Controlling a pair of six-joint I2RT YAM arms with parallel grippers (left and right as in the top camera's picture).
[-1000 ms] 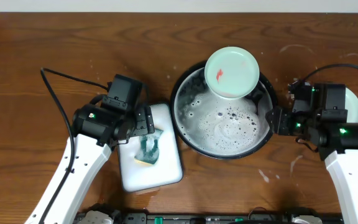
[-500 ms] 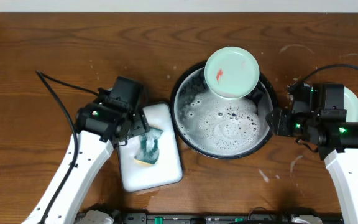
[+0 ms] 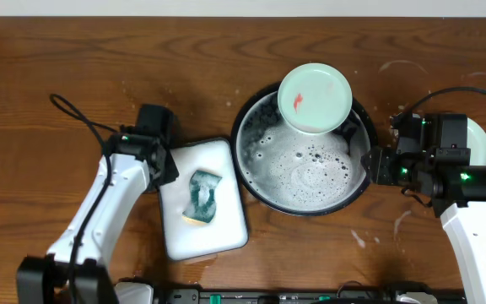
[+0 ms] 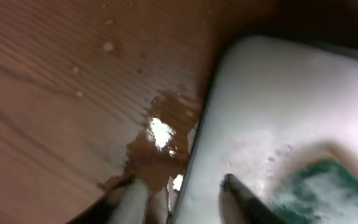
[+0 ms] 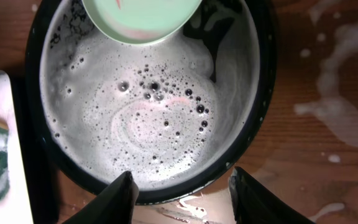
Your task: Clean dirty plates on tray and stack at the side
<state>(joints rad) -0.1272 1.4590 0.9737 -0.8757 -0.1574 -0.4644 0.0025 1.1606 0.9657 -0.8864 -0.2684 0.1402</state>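
Mint plate [image 3: 314, 99], red smear: I see it propped on the far rim of the black tray [image 3: 237, 152], right of counter [image 3: 99, 67] centre. My left pincer [image 4: 182, 186] straddles the sponge tray [image 3: 222, 232] edge; grip I cannot tell. My right pincer [image 5: 182, 179]: half-wide, empty, at the black tray's right rim.

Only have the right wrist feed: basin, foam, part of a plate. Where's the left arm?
Observer: The left gripper is at the white sponge tray, with a finger on each side of its left rim. I can't tell if it's clamped.
Operator: Sponge picked up?
Observer: No, the sponge lies in that tray.
Operator: Any other plate out?
Observer: A pale plate lies on the table beyond the right arm, mostly hidden by it.
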